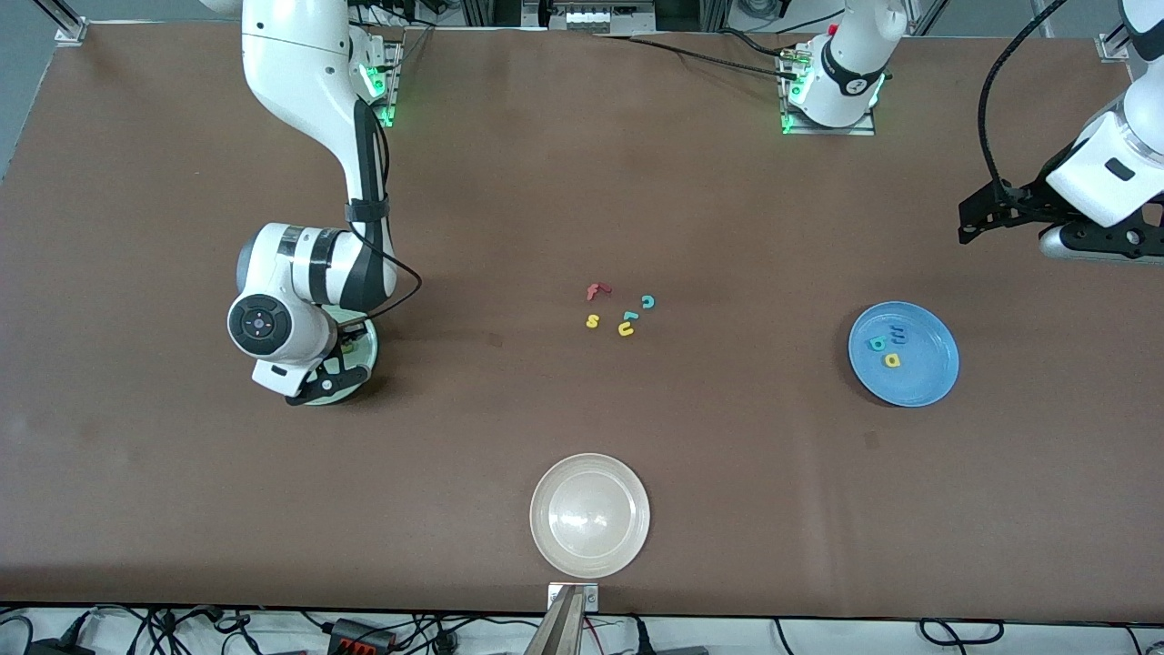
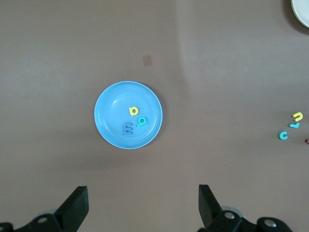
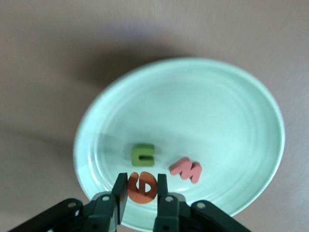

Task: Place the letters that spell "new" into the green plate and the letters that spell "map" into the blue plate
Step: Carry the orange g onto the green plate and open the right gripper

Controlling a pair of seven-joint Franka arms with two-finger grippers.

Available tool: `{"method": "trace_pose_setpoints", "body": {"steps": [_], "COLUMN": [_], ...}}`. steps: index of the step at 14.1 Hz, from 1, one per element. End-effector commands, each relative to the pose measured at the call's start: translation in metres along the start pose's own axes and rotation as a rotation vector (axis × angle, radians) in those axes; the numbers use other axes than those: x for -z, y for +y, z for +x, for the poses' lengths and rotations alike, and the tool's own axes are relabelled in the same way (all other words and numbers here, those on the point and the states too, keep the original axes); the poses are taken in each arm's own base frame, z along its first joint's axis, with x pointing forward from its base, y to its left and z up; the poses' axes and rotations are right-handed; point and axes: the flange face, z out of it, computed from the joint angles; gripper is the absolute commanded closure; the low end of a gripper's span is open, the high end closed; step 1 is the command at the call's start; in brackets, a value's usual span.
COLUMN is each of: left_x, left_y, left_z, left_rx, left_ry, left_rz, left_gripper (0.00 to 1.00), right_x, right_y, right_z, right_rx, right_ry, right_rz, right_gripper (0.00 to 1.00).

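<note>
The right hand [image 3: 141,193] is hanging low over the round, glossy pale mint-green plate [image 3: 231,96], its two black fingers clamped on the orange foam letter e [image 3: 143,186], which is sitting at the plate's surface; whether it is touching the glaze is not clear. Just beside it in the same plate are lying the dark green foam letter n [image 3: 143,154] and the red foam letter w [image 3: 186,169], both flat on the smooth, ringed surface. In the front view the right arm is covering most of this plate, which is sitting toward the right arm's end of the matte brown tabletop [image 1: 727,473]. The left hand [image 2: 142,205] is waiting in the air above the tabletop near the round medium-blue plate [image 2: 108,96], its blocky black fingers standing wide apart with nothing between them. In that blue plate are lying the blue foam letter m [image 2: 127,128], the yellow foam letter a [image 2: 133,111] and the teal foam letter p [image 2: 142,121], close together. Mid-tabletop, a small cluster of spare foam letters is lying: a red f [image 1: 597,291], a yellow s [image 1: 592,320], a yellow u [image 1: 626,329] and a teal c [image 1: 647,301]. A whitish-beige round plate [image 1: 590,515], shallow and shiny, is sitting nearest the front camera.
</note>
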Motion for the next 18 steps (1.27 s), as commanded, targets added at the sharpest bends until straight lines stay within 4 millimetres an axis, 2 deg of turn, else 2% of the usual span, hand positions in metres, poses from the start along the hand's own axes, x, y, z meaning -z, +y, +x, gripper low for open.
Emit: {"method": "trace_pose_setpoints", "body": {"steps": [1,3,4,5,6,7,9,12,14,18], "left_x": [0.008,0.008,0.008,0.008,0.008,0.008,0.008,0.008,0.008,0.008], "left_y": [-0.003,-0.002,-0.002,-0.002,-0.001,-0.002,-0.003,-0.003,-0.003,-0.003], "left_z": [-0.003,-0.003,-0.003,-0.003,-0.003,-0.003,-0.003,-0.003,-0.003,-0.003], "left_rx": [-0.002,-0.003,-0.003,-0.003,-0.005,-0.003,-0.002,-0.002,-0.002,-0.002], "left_ry": [0.001,0.000,0.000,0.000,0.001,0.001,0.001,0.001,0.000,0.001], "left_rz": [-0.017,-0.017,-0.017,-0.017,-0.017,-0.017,-0.017,-0.019,-0.019,-0.019], "left_gripper": [0.00,0.00,0.00,0.00,0.00,0.00,0.00,0.00,0.00,0.00], "right_x": [-0.010,-0.017,-0.016,-0.017,-0.017,-0.018,-0.010,0.033,0.054,0.067], "right_y": [0.009,0.012,0.012,0.012,0.015,0.017,0.014,0.022,0.024,0.031], "right_z": [-0.016,-0.025,-0.027,-0.028,-0.028,-0.028,-0.024,-0.017,-0.018,-0.017], "right_rx": [0.036,0.033,0.030,0.031,0.022,0.018,0.011,0.006,0.007,0.001], "right_ry": [-0.023,-0.039,-0.036,-0.036,-0.036,-0.034,-0.021,0.047,0.089,0.117], "right_rz": [0.036,0.053,0.059,0.059,0.060,0.058,0.056,0.026,0.043,0.047], "right_gripper": [0.81,0.80,0.77,0.69,0.28,0.00,0.00,0.00,0.00,0.00]}}
